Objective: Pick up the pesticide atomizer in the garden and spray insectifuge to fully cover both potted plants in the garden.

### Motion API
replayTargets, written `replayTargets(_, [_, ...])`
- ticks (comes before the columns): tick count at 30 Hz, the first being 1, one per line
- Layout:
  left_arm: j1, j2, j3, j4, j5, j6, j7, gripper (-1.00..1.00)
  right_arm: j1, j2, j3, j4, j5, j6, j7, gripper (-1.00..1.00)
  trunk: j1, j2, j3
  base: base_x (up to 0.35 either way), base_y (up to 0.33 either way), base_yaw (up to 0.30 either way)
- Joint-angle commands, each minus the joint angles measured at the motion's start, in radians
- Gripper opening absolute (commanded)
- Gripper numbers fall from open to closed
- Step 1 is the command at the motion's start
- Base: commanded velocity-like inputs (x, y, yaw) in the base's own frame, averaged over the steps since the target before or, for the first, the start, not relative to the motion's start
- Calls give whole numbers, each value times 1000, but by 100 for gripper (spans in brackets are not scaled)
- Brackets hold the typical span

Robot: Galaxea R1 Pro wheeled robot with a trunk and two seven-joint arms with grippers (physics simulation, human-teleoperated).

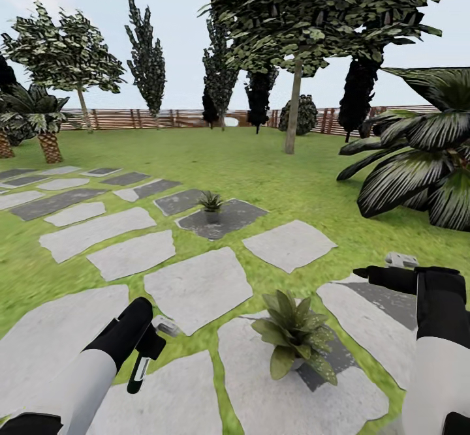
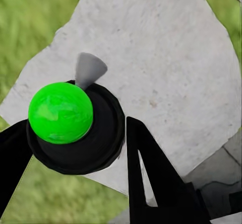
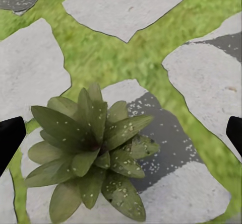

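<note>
My left gripper [image 1: 149,347] hangs low over the pale slabs at lower left, shut on the pesticide atomizer [image 1: 139,370]. In the left wrist view the atomizer [image 2: 75,128] shows a bright green round end, a black body and a grey nozzle tip, with a black finger on each side. The near potted plant [image 1: 295,337] stands on a slab between the arms. A second potted plant [image 1: 210,201] sits further off on a dark slab. My right gripper [image 1: 375,272] is open; through its wide-spread fingers the near plant [image 3: 93,148] shows, its leaves dotted with white specks.
Irregular stone slabs [image 1: 196,288] cross the lawn [image 1: 261,161]. A big dark broad-leaved plant [image 1: 424,154] crowds the right side. A tree trunk [image 1: 294,109], further trees and a brown slatted fence [image 1: 163,119] stand at the back.
</note>
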Motion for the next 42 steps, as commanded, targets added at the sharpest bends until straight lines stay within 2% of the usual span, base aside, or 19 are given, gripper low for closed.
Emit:
replayTargets(1, [0,1,-5,-1,-10,1,-10,-100,-1,0,-2,-1,11,2,10,100,0,0,-1,0,305,-2])
replayTargets(6, [0,1,-5,-1,-10,1,-10,-100,-1,0,-2,-2,10,2,11,100,0,0,-1,0,305,-20])
replayTargets(13, [0,1,-5,-1,-10,1,-10,-100,-1,0,-2,-1,10,2,11,100,0,0,-1,0,242,-226])
replayTargets(26, [0,2,-7,-1,-10,1,-10,-100,-1,0,-2,-2,10,2,11,100,0,0,-1,3,12,-266])
replayTargets(38, [-9,0,-15,-1,-10,3,-12,-100,-1,-1,-2,-1,10,2,11,100,0,0,-1,207,0,-265])
replayTargets(40, [-34,-11,-24,0,-11,4,-13,-100,-1,-1,-3,-2,10,2,11,100,0,0,-1,14,0,-254])
replayTargets(42, [-55,-39,-51,5,-11,7,-13,-100,-1,-1,-2,-2,10,2,11,100,0,0,-1,4,0,-252])
